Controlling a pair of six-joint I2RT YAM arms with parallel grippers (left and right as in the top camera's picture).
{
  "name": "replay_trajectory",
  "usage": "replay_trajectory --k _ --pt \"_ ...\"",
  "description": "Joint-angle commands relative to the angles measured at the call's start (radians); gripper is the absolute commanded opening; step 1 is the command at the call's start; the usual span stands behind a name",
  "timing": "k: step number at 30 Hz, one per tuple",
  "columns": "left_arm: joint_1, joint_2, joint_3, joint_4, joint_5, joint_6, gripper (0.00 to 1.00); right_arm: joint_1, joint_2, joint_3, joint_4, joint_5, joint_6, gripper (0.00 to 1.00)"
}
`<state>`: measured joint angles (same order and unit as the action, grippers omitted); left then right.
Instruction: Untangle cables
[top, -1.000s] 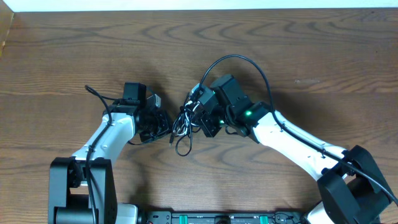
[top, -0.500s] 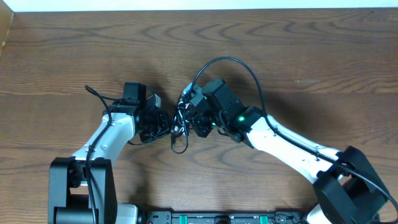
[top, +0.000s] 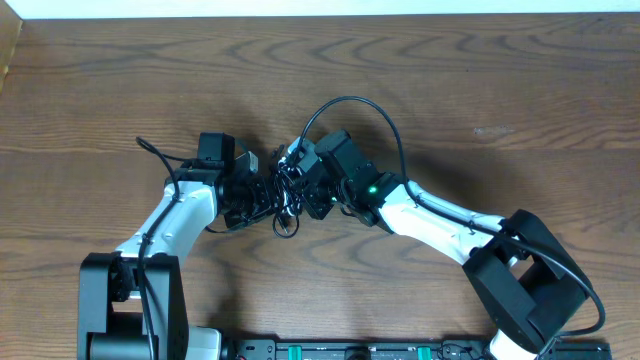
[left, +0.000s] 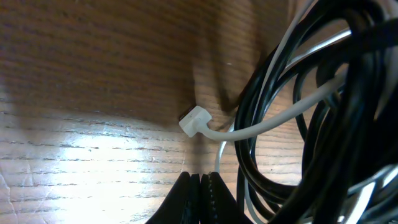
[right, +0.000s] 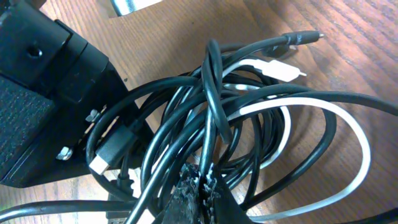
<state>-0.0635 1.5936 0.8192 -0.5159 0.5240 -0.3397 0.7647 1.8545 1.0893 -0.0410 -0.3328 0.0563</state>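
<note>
**Operator:** What was the layout, from the largest item down?

**Technician:** The wooden worktop carried both arms. The right arm reached in from the lower right, the left arm from the lower left. The cables lay as one tangled bundle near the worktop centre, directly between the two grippers.

**Operator:** What had changed over the preceding second?

**Technician:** The right arm had swung leftward and carried the bundle with it. The left arm had not moved. The gap between the grippers had closed, so the bundle now sat against the left gripper. One small loop trailed out toward the robot's base.

**Operator:** State of each gripper?

**Technician:** The right gripper was fully closed, with a black strand pinched at its fingertips. The left gripper was closed too, tips together. A white strand ran past them, but whether it was clamped could not be determined.

**Operator:** Consequence for the task?

**Technician:** Probably a second hold was being set up, so that the two grippers could pull strands apart. No strand was separated yet. The white cable still looped through the black ones, and its white plug showed just ahead of the left gripper's tips.
</note>
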Motion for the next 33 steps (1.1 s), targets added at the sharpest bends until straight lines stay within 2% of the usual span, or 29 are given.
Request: replay_trajectory --k 1,9,15,21,25,30,33 --pt "-0.001 0.008 -0.006 -0.002 -0.002 0.014 0.08 0.005 -0.035 0.034 -0.023 0.019 -0.008 0.01" --pt "-0.001 0.008 -0.006 -0.002 -0.002 0.014 0.08 0.035 -0.106 0.045 -0.074 0.018 -0.005 0.01" --pt "-0.001 0.008 -0.006 -0.002 -0.002 0.014 0.08 0.054 -0.021 0.045 -0.04 0.054 -0.005 0.01" --pt "-0.001 0.008 -0.006 -0.002 -0.002 0.014 0.08 0.054 0.116 0.045 0.098 0.066 -0.005 0.01" --pt "-0.001 0.008 -0.006 -0.002 -0.002 0.014 0.08 0.048 0.146 0.045 0.139 0.108 -0.005 0.01" --pt "-0.001 0.008 -0.006 -0.002 -0.002 0.014 0.08 0.034 0.067 0.047 0.108 0.113 0.026 0.01" --pt "-0.001 0.008 -0.006 -0.002 -0.002 0.014 0.08 0.021 -0.068 0.047 0.012 0.114 0.029 0.01"
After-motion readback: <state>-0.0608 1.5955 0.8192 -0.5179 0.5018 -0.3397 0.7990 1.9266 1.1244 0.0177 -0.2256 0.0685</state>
